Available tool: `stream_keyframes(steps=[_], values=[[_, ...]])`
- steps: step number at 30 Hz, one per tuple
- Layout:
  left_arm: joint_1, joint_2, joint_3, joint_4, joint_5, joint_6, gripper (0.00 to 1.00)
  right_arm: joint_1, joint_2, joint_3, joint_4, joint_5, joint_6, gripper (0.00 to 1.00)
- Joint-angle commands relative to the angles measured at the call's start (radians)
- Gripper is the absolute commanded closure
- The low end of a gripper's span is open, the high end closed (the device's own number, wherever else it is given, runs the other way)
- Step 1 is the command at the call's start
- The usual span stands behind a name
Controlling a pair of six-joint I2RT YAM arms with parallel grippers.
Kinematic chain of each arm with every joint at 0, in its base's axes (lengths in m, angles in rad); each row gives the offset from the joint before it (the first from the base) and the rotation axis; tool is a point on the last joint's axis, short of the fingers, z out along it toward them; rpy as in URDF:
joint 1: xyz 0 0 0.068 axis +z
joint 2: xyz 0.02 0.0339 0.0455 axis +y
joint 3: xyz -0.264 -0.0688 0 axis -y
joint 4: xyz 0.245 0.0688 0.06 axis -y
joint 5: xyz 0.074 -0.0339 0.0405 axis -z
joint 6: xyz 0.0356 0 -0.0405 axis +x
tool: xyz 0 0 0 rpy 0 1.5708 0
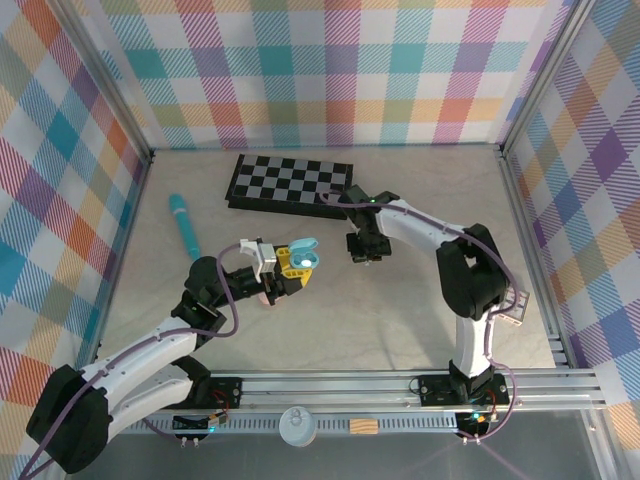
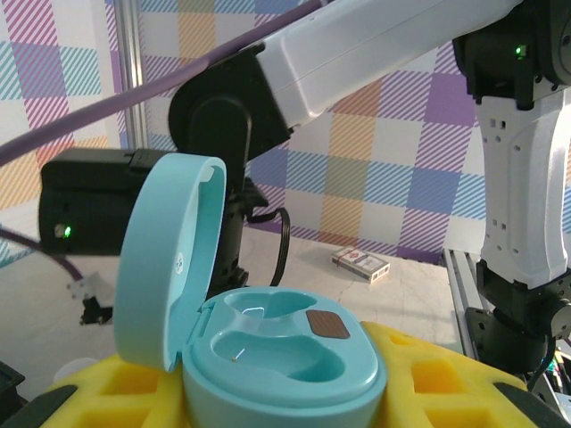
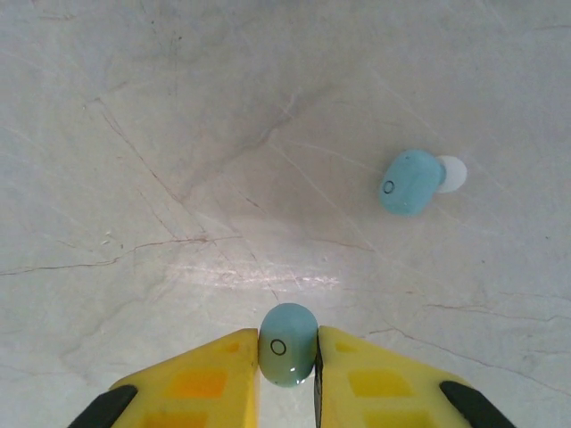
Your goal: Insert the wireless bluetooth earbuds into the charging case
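- Plastic makes up the task's things. The charging case [image 2: 285, 352] is a smooth, rounded, light-blue pebble, and its hinged lid [image 2: 165, 267] stands open at the left of its base in the left wrist view.
- Inside the base are two curved hollows, both bare, with a small brown patch beside the far one.
- Count: one case, two earbuds, two grippers, one checkered board, one teal stick and one small flat box.
- The left gripper [image 1: 293, 268] has its yellow fingers [image 2: 134, 392] pressed against the base of the case from both sides, gripping it.
- The right gripper [image 3: 288, 361] hangs to the right of the case in the top view, near it but apart. It points down at the table [image 3: 178, 134], a pale stone-like surface with thin reddish veins.
- Its yellow fingertips pinch one earbud [image 3: 287, 343] between them. This is a glossy light-blue oval with a small ring mark, and it is outside the case.
- The second earbud [image 3: 410, 181] is the same blue with a soft white tip. It lies loose on the table, outside the case, ahead and to the right of the right gripper's fingertips and apart from them.
- The board [image 1: 290, 183], flat with black and white squares, lies beyond the case.
- The stick [image 1: 185, 225], long and round-ended, lies to the left of the case.
- The box [image 2: 361, 264] lies flat on the table beyond the case in the left wrist view.
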Motion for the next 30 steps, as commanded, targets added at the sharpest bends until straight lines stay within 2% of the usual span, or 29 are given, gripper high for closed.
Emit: stream_keyframes(steps=[1, 21, 30], values=[[0.006, 0.011, 0.025, 0.044, -0.004, 0.013, 0.69, -0.034, -0.060, -0.044, 0.064, -0.109, 0.052, 0.79], [0.003, 0.133, 0.057, 0.126, -0.014, 0.010, 0.69, -0.204, -0.243, -0.292, 0.320, -0.474, 0.185, 0.79], [0.001, 0.188, 0.051, 0.190, -0.019, 0.001, 0.69, -0.213, -0.274, -0.291, 0.299, -0.489, 0.161, 0.79]])
